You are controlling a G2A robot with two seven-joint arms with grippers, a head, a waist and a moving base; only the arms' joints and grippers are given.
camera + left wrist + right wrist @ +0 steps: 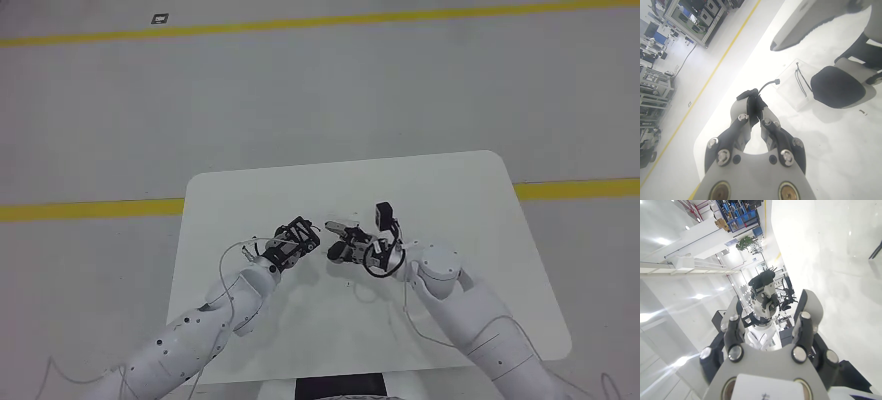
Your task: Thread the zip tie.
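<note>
A black zip tie [766,86] sticks out of my left gripper [753,95], which is shut on its strap. The strap curves away from the fingertips and ends in the square head [777,81]. In the top view the left gripper [297,240] is over the middle of the white table [450,190], facing my right gripper [340,245] a short way off. The right gripper [770,295] is open with nothing between its fingers. Beyond them, the left gripper [762,283] points toward it, its dark pads pressed together. One right finger [791,28] hangs close above the zip tie's head.
A clear flat tray [791,94] lies on the table just past the zip tie's head, with spare black zip ties [800,79] on it. The right gripper's other finger, with its dark round pad, sits beside the tray. Bare tabletop lies around both arms.
</note>
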